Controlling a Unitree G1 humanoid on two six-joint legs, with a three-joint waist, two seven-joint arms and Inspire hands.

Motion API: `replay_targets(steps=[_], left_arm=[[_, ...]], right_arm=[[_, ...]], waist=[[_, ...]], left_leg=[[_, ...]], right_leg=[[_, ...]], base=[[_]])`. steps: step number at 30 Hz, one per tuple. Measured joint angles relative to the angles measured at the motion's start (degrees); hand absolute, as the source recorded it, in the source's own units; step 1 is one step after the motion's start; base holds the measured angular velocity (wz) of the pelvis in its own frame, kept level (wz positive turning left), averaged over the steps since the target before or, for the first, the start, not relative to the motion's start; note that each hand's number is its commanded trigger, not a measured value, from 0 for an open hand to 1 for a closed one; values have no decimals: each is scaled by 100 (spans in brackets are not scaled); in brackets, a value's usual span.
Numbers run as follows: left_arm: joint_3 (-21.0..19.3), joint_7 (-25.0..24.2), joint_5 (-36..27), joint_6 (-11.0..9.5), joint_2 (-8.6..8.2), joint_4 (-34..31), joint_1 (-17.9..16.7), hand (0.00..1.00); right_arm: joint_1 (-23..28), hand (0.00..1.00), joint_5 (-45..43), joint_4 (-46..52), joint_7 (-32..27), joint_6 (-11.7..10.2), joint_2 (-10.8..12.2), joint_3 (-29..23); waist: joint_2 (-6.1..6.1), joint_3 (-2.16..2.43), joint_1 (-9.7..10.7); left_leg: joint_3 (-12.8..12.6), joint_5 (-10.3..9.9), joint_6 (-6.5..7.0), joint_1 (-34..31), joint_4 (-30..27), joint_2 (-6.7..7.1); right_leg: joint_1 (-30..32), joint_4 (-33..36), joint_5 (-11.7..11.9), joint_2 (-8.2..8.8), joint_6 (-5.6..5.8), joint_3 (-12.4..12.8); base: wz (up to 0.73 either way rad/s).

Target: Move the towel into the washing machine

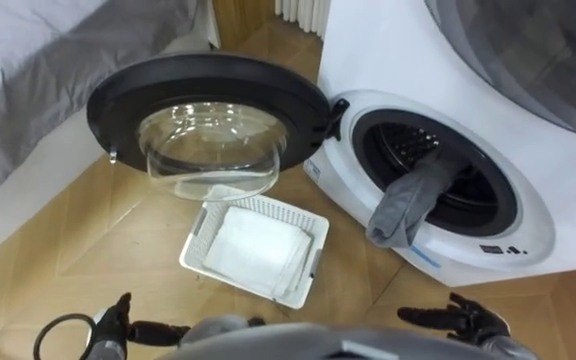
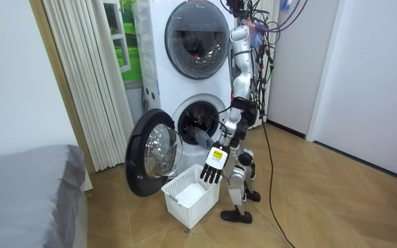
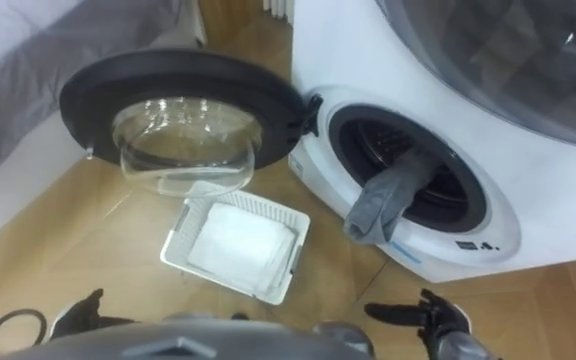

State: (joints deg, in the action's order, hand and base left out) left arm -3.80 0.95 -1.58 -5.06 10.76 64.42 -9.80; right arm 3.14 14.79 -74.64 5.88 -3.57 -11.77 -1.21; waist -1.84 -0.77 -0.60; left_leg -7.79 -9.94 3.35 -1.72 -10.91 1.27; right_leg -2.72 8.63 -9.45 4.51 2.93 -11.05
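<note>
Grey towel point(image 1: 408, 205) half inside washing machine point(image 1: 388, 50), tail over its lip (needs push). White towel point(image 1: 258, 248) in basket point(image 1: 200, 240) before machine. Left hand point(image 1: 116, 323), right hand point(image 1: 468, 319) spread, empty.

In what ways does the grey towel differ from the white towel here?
Colour: the grey towel is dark grey, the white towel is plain white.
Place: the grey towel hangs out of the open mouth of the washer, the white towel lies in the basket on the floor.
Pose: the grey towel droops in loose folds, the white towel is folded flat.
Shared: neither towel is fully inside the drum yet.
</note>
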Motion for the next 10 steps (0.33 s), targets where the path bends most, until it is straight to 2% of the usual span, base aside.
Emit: replay_targets(steps=[3,10], left_arm=[[-78,-42,2,92,-59,11,23,0],[-263,-183,3,186,-139,209,56,0]], right_arm=[[-1,0,-137,-108,70,129,112,4],[25,0,-177,-172,247,201,116,2]], waist=[[22,6,-1],[18,2,-5]], left_leg=[[1,-28,-25,156,36,-31],[-8,-48,-61,245,22,-55]], right_leg=[[-144,0,0,-27,0,0],[-227,-2,-1,-68,0,-2]], base=[[0],[-2]])
